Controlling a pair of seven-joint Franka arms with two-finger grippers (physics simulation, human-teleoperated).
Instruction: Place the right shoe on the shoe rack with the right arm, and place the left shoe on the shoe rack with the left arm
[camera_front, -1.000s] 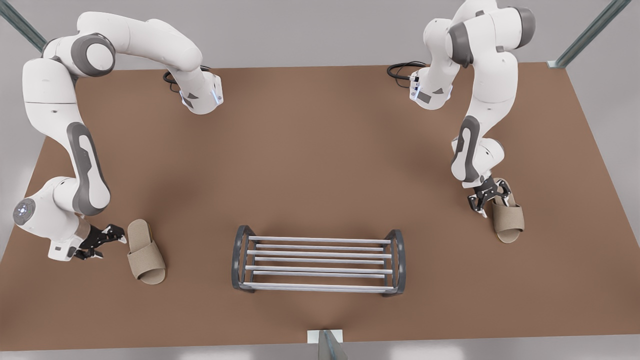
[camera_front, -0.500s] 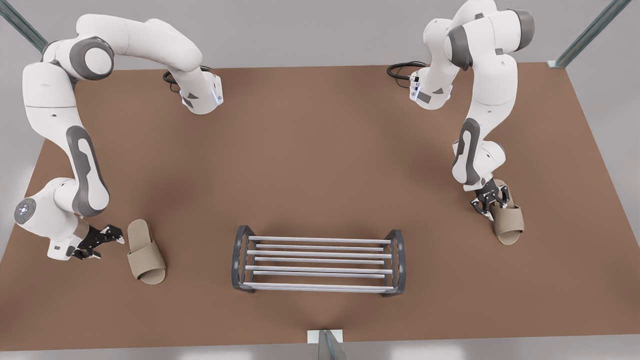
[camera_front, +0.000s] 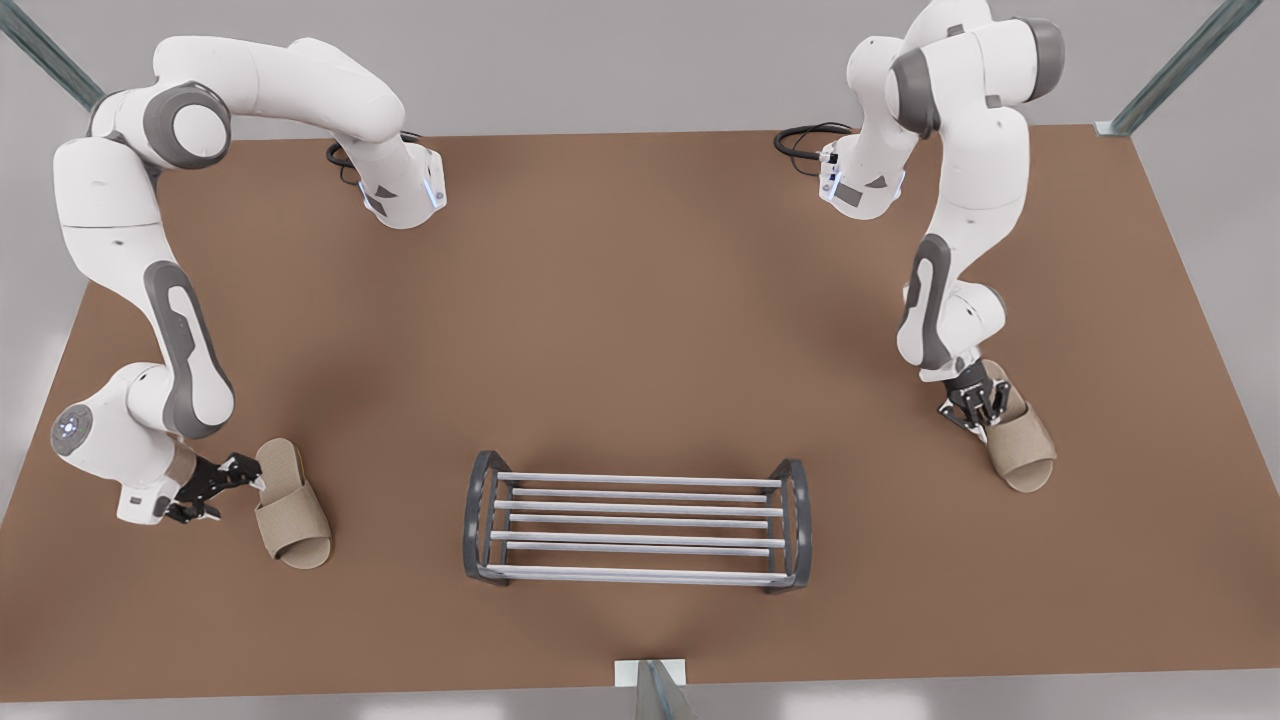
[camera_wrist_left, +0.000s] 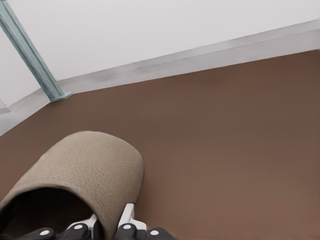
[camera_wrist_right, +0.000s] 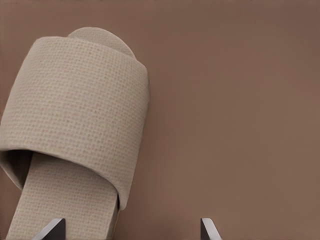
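Centrally, toward the near edge of a brown table (camera_front: 640, 300), sits the rack (camera_front: 637, 525): dark grey arched ends joined by pale silver bars, w/ nothing on it.

Well off the rack's end on the front view's right lies the left slipper (camera_front: 1020, 445), beige woven fabric, flat on the table and angled, open toe pointing toward the near edge. The left gripper (camera_front: 975, 405) is down at its heel end. In the left wrist view its fingers (camera_wrist_left: 127, 216) sit close together, pinched on the side wall of the slipper's strap (camera_wrist_left: 75, 170).

Off the rack's other end, on the front view's left & nearer to it, lies the right slipper (camera_front: 290, 505), same beige, also flat. The right gripper (camera_front: 235, 480) reaches in from the side away from the rack, touching the slipper's edge. In the right wrist view its fingers (camera_wrist_right: 52, 229) are spread wide; one tip is over the sole, the other over bare table.
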